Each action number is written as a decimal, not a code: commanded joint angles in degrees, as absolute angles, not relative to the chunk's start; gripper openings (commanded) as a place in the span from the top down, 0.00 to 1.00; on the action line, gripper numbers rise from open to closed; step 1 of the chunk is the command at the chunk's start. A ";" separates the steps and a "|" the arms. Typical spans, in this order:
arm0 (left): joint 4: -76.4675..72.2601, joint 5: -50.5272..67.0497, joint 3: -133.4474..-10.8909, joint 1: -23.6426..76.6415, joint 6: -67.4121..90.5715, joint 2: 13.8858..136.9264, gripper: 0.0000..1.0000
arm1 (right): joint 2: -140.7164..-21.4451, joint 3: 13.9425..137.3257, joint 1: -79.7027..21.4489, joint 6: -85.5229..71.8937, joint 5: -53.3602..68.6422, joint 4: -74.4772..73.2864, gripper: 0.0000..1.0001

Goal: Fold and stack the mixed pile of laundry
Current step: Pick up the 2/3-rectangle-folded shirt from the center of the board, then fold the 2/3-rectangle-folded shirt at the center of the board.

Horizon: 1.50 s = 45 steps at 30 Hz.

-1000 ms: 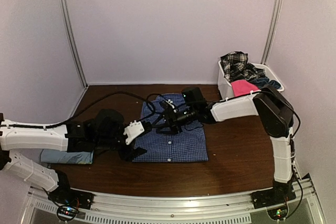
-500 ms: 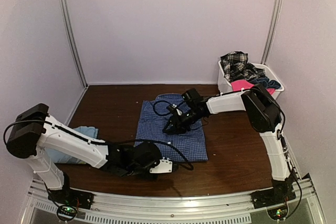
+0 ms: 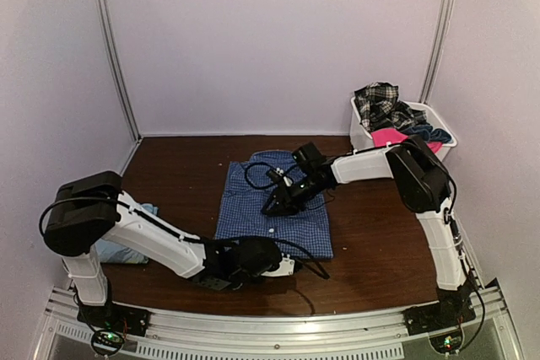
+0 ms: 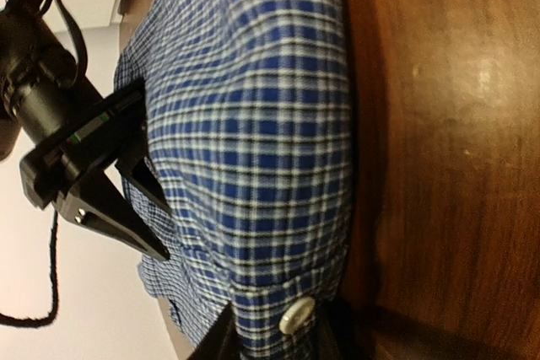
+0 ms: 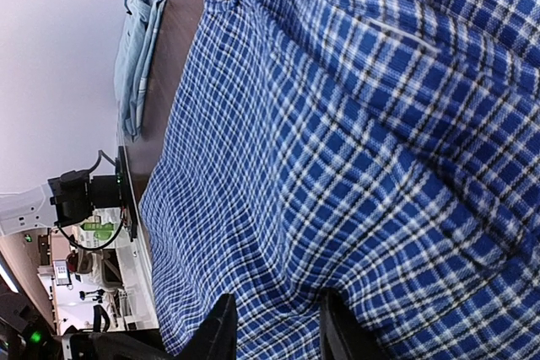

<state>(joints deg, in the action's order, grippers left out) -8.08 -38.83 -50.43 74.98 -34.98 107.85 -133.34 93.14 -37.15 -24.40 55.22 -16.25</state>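
Observation:
A blue small-check button shirt (image 3: 274,208) lies flat in the middle of the table. My left gripper (image 3: 287,265) is low at the shirt's near hem; in the left wrist view it (image 4: 274,339) is shut on the hem beside a white button (image 4: 295,316). My right gripper (image 3: 272,205) rests on the middle of the shirt, and in the right wrist view it (image 5: 278,326) is shut on a puckered fold of the checked cloth (image 5: 337,166). A folded light blue T-shirt (image 3: 114,249) lies at the left, partly behind my left arm.
A white plastic basket (image 3: 361,137) stands at the back right, holding a black-white plaid piece (image 3: 380,99), a hot pink piece (image 3: 390,137) and dark navy pieces (image 3: 426,132). My left arm stretches along the near edge. A metal rail (image 3: 278,326) borders the front.
My left gripper has swept from the shirt's left edge round to its near hem and closed on it. The right gripper has dropped onto mid-shirt and pinched the cloth.

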 commanded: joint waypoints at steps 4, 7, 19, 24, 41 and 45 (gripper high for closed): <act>14.36 -28.51 -60.64 74.00 -27.78 100.05 1.00 | -130.15 87.62 -38.69 -23.14 52.15 -22.70 0.64; 24.45 -21.72 -62.56 74.35 -22.80 94.84 1.00 | -126.39 87.08 -38.10 -23.23 52.72 -23.53 0.55; 47.76 -5.20 -72.55 74.97 -14.62 89.54 1.00 | -130.60 101.18 -36.35 -13.00 56.19 -37.07 0.56; 57.05 -2.68 -80.02 74.83 -13.33 91.58 1.00 | -130.88 98.28 -41.10 -9.75 58.25 -38.25 0.60; 62.34 -1.53 -90.80 69.83 -15.41 93.15 1.00 | -127.70 82.94 -55.06 -12.65 61.19 -30.79 0.70; 62.29 -0.07 -90.40 69.78 -16.27 93.12 1.00 | -125.49 85.59 -53.15 -12.20 60.74 -33.39 0.61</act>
